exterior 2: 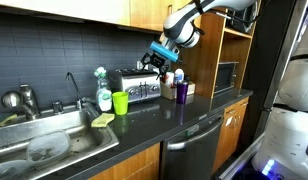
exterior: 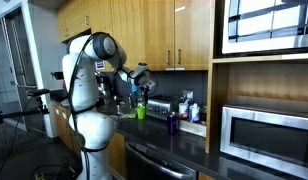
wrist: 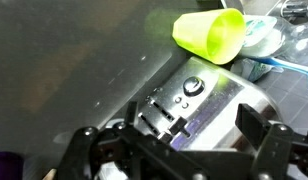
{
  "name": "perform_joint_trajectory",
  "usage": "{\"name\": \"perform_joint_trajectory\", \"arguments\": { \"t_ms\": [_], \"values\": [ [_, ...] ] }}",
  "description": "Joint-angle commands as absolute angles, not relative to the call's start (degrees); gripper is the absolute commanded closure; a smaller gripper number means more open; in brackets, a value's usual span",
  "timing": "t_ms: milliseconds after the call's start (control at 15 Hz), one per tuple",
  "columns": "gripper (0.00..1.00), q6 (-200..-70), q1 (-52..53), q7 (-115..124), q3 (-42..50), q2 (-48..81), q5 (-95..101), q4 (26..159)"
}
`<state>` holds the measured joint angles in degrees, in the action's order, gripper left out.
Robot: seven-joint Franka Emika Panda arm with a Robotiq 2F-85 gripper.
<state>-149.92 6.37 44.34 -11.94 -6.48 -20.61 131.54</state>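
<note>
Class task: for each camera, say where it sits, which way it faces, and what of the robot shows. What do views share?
Exterior view: near the microwave, facing along the counter; arm and gripper show.
Exterior view: by the sink, facing along the counter; arm shows.
Wrist view: above the toaster, looking down; open fingers show.
Shared: toaster and green cup in all.

— Where do the exterior views stand?
— An exterior view looks from well back, along the counter [exterior: 184, 140] beside the microwave [exterior: 262, 135]. An exterior view sits low by the sink [exterior 2: 54, 145], facing the opposite way.
— And the wrist view?
— It looks down from close above the toaster [wrist: 209, 100] and green cup [wrist: 209, 35]. All three views share those two.
</note>
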Motion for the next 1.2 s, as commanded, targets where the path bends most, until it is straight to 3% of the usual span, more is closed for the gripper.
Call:
{"name": "perform_joint_trajectory", "arguments": {
  "t_ms": [0, 867, 933, 1000, 1133],
  "values": [
    [0.0, -153.4, 6.4, 49.3, -11.4, -7.1, -19.1, 132.8],
    [0.0, -167.4, 3.7, 73.9, -12.3, -2.0, -5.8, 133.6],
    [0.02, -168.3, 3.5, 76.6, -12.2, -1.4, -3.7, 133.6],
    [0.27, -169.2, 3.3, 79.0, -12.1, -0.8, -1.7, 133.5],
    [0.29, -170.4, 3.2, 83.6, -11.8, 0.2, 2.2, 133.2]
  ]
}}
